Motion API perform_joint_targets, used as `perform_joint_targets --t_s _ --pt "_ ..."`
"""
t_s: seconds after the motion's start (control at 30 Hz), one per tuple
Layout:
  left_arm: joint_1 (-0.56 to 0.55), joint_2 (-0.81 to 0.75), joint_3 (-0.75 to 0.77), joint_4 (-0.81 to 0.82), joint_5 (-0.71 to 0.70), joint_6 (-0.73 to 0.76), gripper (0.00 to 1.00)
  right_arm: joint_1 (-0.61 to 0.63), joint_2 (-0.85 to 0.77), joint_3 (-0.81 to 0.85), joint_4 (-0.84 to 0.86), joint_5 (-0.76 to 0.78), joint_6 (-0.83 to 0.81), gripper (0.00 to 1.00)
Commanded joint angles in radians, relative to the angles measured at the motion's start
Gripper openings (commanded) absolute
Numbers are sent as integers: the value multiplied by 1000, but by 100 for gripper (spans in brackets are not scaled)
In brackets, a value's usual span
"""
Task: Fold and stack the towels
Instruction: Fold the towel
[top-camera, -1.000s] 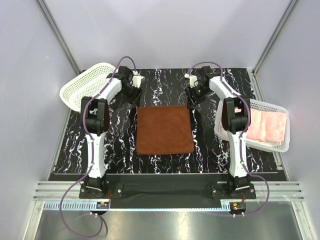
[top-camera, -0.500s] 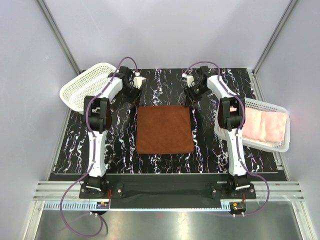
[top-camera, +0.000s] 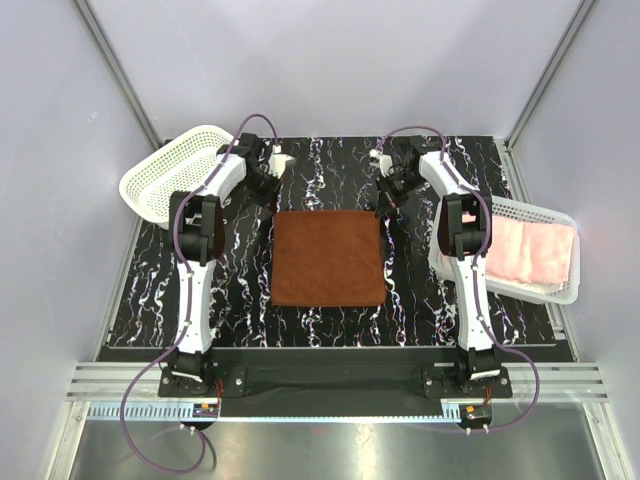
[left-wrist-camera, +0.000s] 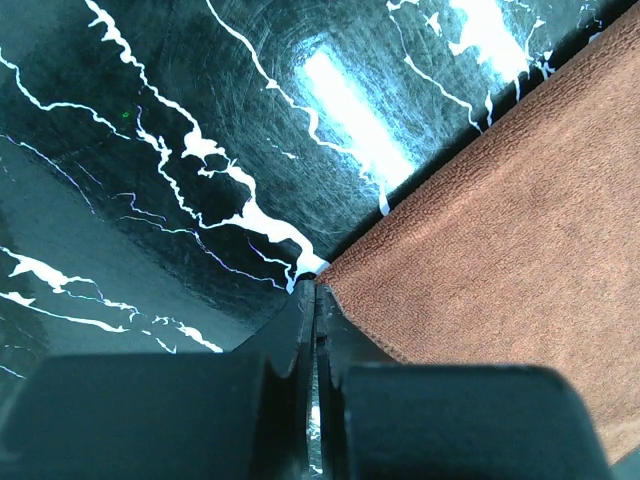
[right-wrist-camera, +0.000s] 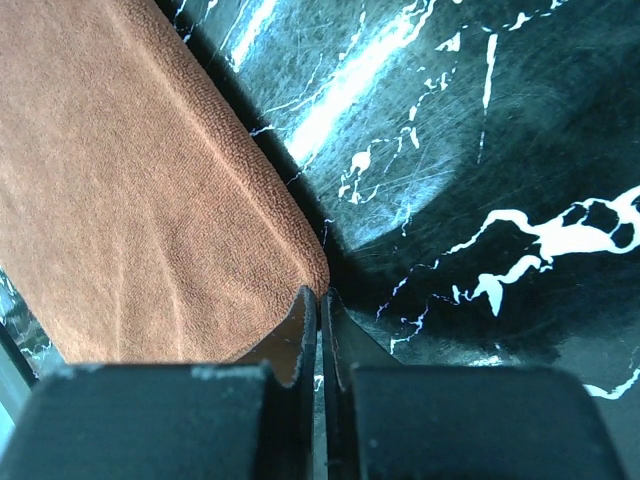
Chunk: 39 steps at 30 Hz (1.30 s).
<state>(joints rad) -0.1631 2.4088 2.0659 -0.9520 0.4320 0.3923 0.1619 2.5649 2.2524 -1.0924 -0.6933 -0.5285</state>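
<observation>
Left tool (left-wrist-camera: 318, 300) and right tool (right-wrist-camera: 320, 300) have closed on rust-brown towel (top-camera: 330, 258) corners.

a spread towel (top-camera: 329, 258) lies at the centre of the table (top-camera: 420, 300); a lattice basket (top-camera: 165, 175) sits at ten o'clock; a second basket (top-camera: 540, 210) at three o'clock holds another towel (top-camera: 535, 250).

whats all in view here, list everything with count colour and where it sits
brown towel: 1, rust-brown, flat at the table's middle
pink towel: 1, pale pink, in the right basket
left basket: 1, white, table's far left corner
right basket: 1, white, table's right edge
table: 1, black with white veins
left gripper: 1, black, shut on the brown towel's far left corner
right gripper: 1, black, shut on its far right corner
</observation>
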Motion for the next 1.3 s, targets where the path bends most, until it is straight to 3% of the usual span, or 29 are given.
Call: perform_joint_targets --t_s 0.0,0.43,0.97,1.27 --pt "19 27 26 -18 -16 14 0 -7 9 30 -27 -6 -37 0" --pt "25 -28 46 2 59 -23 0 -9 -60 24 66 17 10 0" --pt "24 -162 42 94 36 -63 0 -9 -271 -172 348 40 -27 0" --pt "19 -250 -56 120 28 -49 0 -10 -328 -303 463 104 -45 0"
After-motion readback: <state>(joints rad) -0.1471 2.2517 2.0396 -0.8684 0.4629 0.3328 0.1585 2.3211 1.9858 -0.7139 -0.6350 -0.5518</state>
